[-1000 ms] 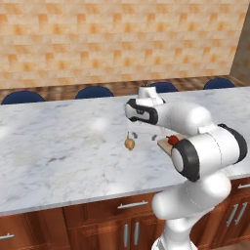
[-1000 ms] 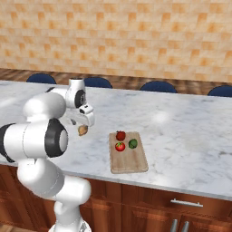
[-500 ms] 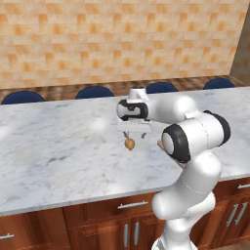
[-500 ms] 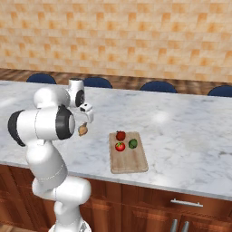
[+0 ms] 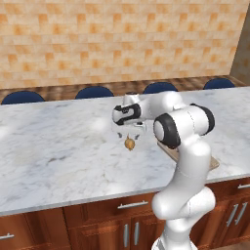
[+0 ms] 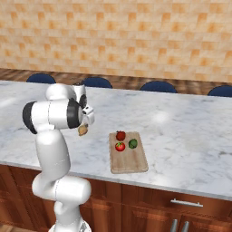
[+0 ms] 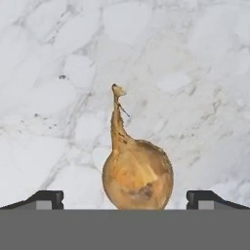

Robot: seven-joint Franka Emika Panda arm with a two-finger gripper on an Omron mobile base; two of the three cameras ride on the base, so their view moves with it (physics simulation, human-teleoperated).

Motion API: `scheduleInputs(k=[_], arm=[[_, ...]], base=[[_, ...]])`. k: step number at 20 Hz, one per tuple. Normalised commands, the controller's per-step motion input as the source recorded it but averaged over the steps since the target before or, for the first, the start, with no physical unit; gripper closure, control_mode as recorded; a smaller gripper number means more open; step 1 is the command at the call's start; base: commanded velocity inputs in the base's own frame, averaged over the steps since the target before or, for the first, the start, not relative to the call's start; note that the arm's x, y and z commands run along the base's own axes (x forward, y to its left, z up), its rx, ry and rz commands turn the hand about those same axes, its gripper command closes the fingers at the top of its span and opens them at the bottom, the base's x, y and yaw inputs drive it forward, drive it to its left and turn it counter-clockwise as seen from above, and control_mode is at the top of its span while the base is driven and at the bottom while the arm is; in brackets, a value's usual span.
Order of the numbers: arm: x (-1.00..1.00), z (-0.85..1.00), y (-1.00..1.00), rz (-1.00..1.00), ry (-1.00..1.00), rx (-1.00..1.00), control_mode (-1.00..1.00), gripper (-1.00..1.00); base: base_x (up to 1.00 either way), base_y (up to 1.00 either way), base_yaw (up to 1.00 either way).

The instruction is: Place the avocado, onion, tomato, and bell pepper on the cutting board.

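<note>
Closing on the onion [image 7: 138,173] looks like the risky part. In the hand view the bulb sits low at centre, between the two dark fingertips [image 7: 45,199] at the lower left and lower right corners, and clear marble shows on both sides of it, so the gripper [image 7: 125,200] stands wide and holds nothing. The bulb is round and smooth, and I judge it could roll or squirt sideways if one finger reaches it first. It lies a little right of the midline between the tips, which makes that more likely. Its thin stem points toward the top of the frame and leans slightly left; a grip that catches only the stem would probably let the bulb swing or drop. A descent that stops too high would pinch the narrow neck instead of the wide body.

The onion is tan-yellow with a darker brown patch low on its skin and a tapering neck that ends in a small twisted tip. In the left base view it rests on the marble counter [image 5: 58,156] near the frame's centre, just below the gripper [image 5: 128,135]. In the right base view the cutting board [image 6: 131,164] lies well apart, right of centre, bearing two red items [image 6: 120,141] and the avocado [image 6: 132,143].
</note>
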Motion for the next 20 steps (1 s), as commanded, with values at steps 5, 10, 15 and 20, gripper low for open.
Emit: scheduleInputs(k=[5, 10, 15, 20], arm=[[0.36, -0.31, 0.0, -0.11, 0.0, -0.02, -1.0, -1.0], [0.11, -0.12, 0.0, -0.1, 0.01, -0.01, -1.0, -1.0], [-0.05, 0.0, 0.0, -0.06, 0.01, 0.0, -1.0, -1.0], [-0.2, 0.0, 0.0, -0.03, 0.0, 0.0, -1.0, -1.0]], base=[[0.0, 0.0, 0.0], [0.0, 0.0, 0.0], [0.0, 0.0, 0.0], [0.0, 0.0, 0.0]])
